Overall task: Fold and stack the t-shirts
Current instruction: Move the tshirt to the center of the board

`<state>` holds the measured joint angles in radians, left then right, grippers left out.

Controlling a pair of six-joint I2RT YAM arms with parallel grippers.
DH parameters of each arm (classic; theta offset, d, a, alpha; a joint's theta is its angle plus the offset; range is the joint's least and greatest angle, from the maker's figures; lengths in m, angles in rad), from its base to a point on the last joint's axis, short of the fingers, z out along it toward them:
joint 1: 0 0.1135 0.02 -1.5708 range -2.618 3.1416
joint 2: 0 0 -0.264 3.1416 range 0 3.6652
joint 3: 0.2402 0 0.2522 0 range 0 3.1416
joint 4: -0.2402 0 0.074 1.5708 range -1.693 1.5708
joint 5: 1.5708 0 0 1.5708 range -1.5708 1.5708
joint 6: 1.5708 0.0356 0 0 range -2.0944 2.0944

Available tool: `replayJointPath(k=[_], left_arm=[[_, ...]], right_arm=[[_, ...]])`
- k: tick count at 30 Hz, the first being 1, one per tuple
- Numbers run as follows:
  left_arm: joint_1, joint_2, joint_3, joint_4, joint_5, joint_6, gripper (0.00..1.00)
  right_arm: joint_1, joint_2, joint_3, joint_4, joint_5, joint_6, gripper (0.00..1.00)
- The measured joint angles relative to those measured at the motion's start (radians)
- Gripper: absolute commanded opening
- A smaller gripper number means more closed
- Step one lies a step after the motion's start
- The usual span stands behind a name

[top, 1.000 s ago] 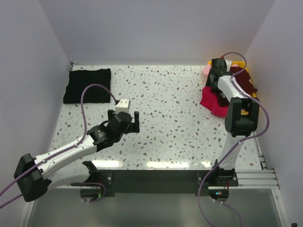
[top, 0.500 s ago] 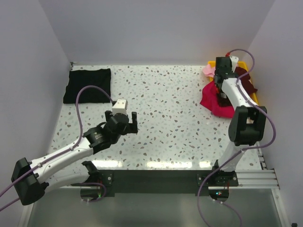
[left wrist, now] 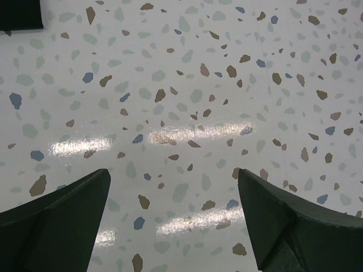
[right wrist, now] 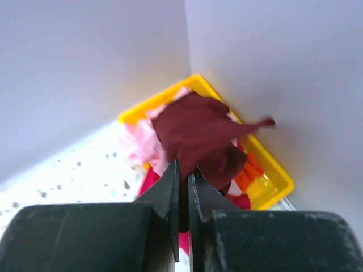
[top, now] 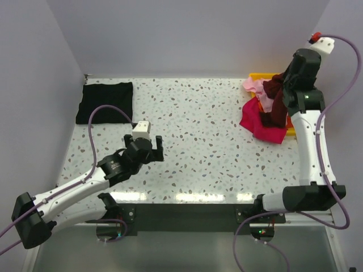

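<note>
Right arm has swung up since a second ago: your right gripper [right wrist: 182, 168] is lifted off the pile and now sits high over the yellow bin [right wrist: 276, 170]. Its fingers are pinched together on a fold of the maroon t-shirt [right wrist: 195, 133], which hangs straight below them. Can't tell if its tail is clear of the pile.

Under the fingers:
- pink t-shirt [right wrist: 142, 139] spills over the bin's rim to their left
- magenta t-shirt [top: 255, 120] lies half out on the table [top: 204, 124]
- orange t-shirt [right wrist: 249, 173] lies in the bin to their right

Two walls meet just behind the bin, close to the hanging cloth.

Left gripper [left wrist: 173, 173] has barely shifted. Its fingers are spread wide over bare tabletop, holding nothing. The folded black t-shirt [top: 106, 102] lies well ahead of them to the left.
</note>
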<state>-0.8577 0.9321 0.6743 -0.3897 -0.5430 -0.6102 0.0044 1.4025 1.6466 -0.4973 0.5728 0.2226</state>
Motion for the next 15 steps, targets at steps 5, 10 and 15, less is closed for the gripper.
replayJointPath(k=[5, 10, 15], left_arm=[[0.0, -0.004, -0.005, 0.002, 0.005, 0.0, 1.0], [0.0, -0.002, -0.005, 0.007, 0.01, 0.002, 1.0], [0.0, -0.003, -0.005, 0.007, 0.01, 0.005, 1.0]], right_arm=[[-0.001, -0.059, 0.142, -0.023, -0.097, 0.013, 0.0], [0.03, -0.057, 0.256, -0.042, -0.192, 0.035, 0.0], [0.234, 0.018, 0.38, -0.078, -0.203, 0.022, 0.0]])
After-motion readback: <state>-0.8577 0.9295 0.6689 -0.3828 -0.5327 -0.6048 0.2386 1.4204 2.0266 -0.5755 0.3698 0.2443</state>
